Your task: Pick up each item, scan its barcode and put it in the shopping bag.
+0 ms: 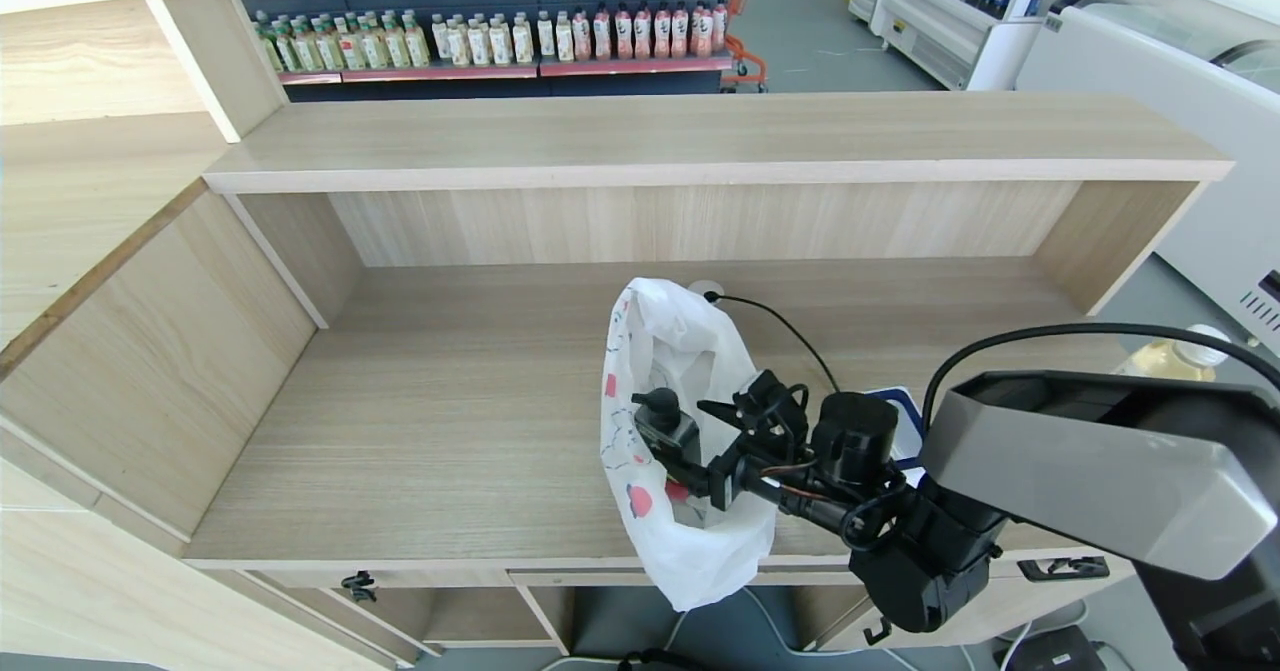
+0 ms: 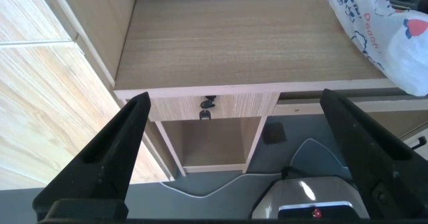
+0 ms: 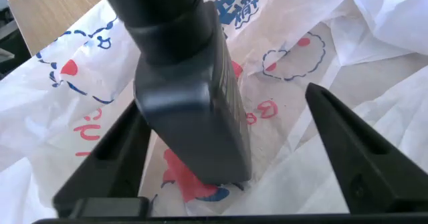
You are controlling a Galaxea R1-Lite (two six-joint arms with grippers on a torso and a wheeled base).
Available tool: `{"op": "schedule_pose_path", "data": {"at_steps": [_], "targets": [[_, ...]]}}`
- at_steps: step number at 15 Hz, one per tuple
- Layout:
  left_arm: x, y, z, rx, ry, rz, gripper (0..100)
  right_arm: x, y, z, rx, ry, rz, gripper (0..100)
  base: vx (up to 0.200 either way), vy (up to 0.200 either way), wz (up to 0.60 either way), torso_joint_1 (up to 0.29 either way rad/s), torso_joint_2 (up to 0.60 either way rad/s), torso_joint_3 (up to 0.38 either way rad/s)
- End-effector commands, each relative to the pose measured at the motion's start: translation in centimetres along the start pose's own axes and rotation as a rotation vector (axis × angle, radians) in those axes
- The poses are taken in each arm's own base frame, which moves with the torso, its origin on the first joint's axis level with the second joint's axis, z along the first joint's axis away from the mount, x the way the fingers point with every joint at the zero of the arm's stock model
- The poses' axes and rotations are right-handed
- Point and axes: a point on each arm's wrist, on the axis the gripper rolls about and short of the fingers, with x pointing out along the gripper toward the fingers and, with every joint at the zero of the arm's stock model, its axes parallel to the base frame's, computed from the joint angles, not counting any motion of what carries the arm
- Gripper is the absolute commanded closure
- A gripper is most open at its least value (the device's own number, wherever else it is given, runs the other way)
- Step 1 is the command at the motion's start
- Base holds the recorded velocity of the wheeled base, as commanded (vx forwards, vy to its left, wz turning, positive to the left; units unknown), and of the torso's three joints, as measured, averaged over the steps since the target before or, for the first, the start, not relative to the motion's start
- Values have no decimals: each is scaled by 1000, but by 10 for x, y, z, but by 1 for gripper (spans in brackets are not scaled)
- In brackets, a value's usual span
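A white shopping bag (image 1: 676, 349) with red and blue print stands open at the counter's front edge, its lower part hanging over the edge. My right gripper (image 1: 700, 448) hangs over the bag's mouth, open. A black pump bottle (image 1: 665, 424) sits tilted between its fingers. In the right wrist view the black pump bottle (image 3: 190, 110) leans against one finger (image 3: 107, 164) and stands apart from the other finger (image 3: 354, 157), with the shopping bag (image 3: 73, 103) right below. My left gripper (image 2: 235, 100) is open and holds nothing, raised at the front of the counter (image 2: 221, 43); the shopping bag (image 2: 384, 33) lies off to its side.
A black cable (image 1: 785, 326) runs across the wooden counter (image 1: 450, 421) behind the bag. A blue and white flat item (image 1: 903, 413) lies behind my right arm. A bottle of yellowish liquid (image 1: 1172, 356) stands at the counter's right end. A key (image 2: 207, 107) hangs in the drawer front.
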Motion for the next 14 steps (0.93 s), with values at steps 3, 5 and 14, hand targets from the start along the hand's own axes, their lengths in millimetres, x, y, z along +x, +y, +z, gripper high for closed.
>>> {"op": "schedule_pose_path", "data": {"at_steps": [3,5,14], "targets": [[0,0,0,0,0,0,0,-23,-6,69,39,-92,-23,0,0,0,0,0,0,0],[0,0,0,0,0,2,0,-41,-7,102,53,-149,-36,0,0,0,0,0,0,0],[0,0,0,0,0,0,0,-222,-23,130,1,-25,-410,0,0,0,0,0,0,0]]}}
